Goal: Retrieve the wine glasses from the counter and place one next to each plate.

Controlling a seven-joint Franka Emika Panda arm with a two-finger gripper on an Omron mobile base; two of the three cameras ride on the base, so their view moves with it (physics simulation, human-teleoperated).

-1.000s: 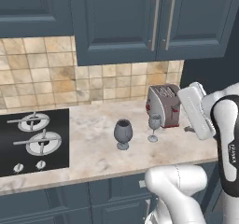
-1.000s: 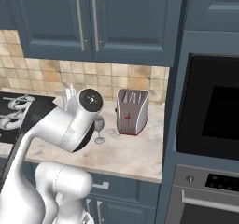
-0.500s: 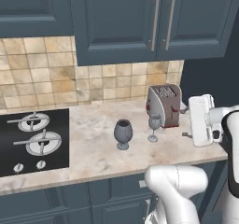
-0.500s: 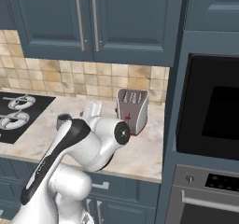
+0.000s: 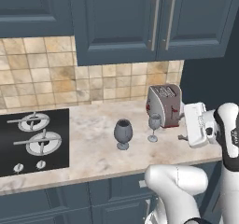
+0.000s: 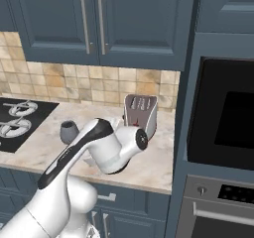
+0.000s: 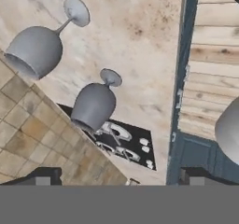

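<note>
On the beige counter (image 5: 93,157) two wine glasses stand upright, side by side. The dark grey goblet (image 5: 123,133) is on the left and the slimmer clear glass (image 5: 154,125) is just right of it. My gripper (image 5: 185,129) hangs open to the right of the clear glass, in front of the toaster, clear of both glasses. The hand view is rolled over: the clear glass (image 7: 35,50) is nearer, the goblet (image 7: 93,106) farther, and my gripper (image 7: 119,178) has nothing between its tips. My arm hides the clear glass in the right base view, where the goblet (image 6: 69,131) shows. The plates are out of view.
A silver toaster (image 5: 164,104) stands close behind and right of the clear glass. The black gas hob (image 5: 32,141) takes the counter's left part. Blue wall cabinets (image 5: 140,22) hang above. A built-in oven (image 6: 223,113) bounds the counter on the right.
My hand has dropped from above the toaster's right side to counter height in front of it, with the elbow swinging lower. Both glasses stand where they were and the jaws stay open.
</note>
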